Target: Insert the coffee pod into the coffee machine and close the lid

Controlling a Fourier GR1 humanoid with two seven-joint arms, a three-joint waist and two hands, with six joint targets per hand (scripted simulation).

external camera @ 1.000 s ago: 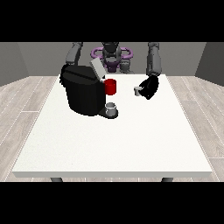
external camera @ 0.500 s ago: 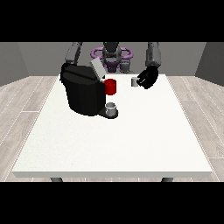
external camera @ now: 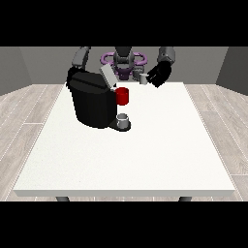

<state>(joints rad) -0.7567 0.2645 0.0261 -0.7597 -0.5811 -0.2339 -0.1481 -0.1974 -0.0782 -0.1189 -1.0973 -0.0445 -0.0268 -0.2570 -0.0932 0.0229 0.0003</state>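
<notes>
The black coffee machine (external camera: 94,104) sits on the white table (external camera: 145,155) at about 10 o'clock, its lid (external camera: 107,76) tilted open, with 1 red part (external camera: 122,96) on its front and 1 grey cup (external camera: 123,119) below. The hand at the view's right (external camera: 158,75) is raised near the far edge at 1 o'clock, fingers closed on the small grey coffee pod (external camera: 144,79). The near half lies open.
</notes>
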